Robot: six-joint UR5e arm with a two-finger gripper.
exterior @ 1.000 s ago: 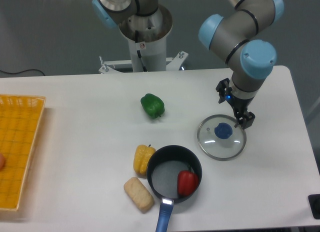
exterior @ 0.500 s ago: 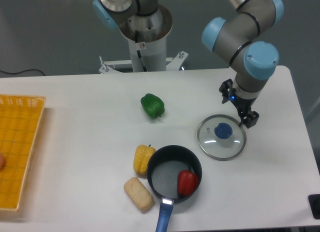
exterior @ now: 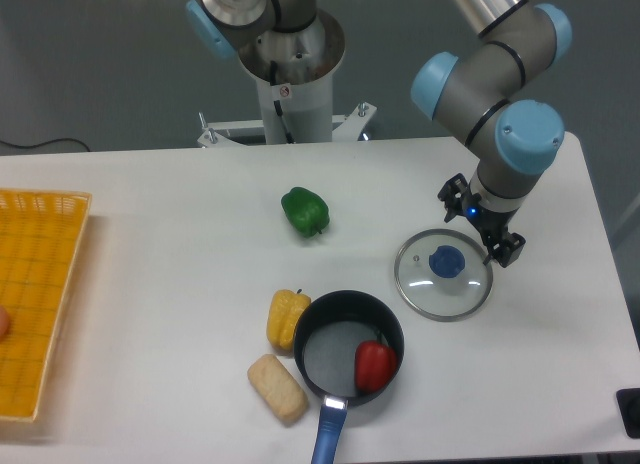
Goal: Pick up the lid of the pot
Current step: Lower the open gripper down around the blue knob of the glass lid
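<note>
The job is at the approach stage, with the pick itself not yet made: the round, see-through pot lid with a thin rim (exterior: 428,296) lies flat on the pale white tabletop (exterior: 160,314), to the right of the round black pan with a blue handle (exterior: 331,363) and apart from it. Its dark blue, rounded knob (exterior: 447,262) faces up and stands free, with nothing gripping it. What is left, as I judge it, is nearly everything that counts: centring over the knob, going down, closing on it and raising the lid. The two-finger gripper (exterior: 480,223) reaches in from the upper right of the view, its fingers spread well apart, perhaps close to their full opening, with nothing held between them. In the view its tips sit just beside the knob, toward the far right side of the lid, and one tip shows very near the rim. How high they are above the glass cannot be told from this single angle, though no contact is evident. The next move probably calls for a small shift toward the knob before lowering, so that the fingers straddle it; coming down from the present spot would risk a tip landing on the rim.
</note>
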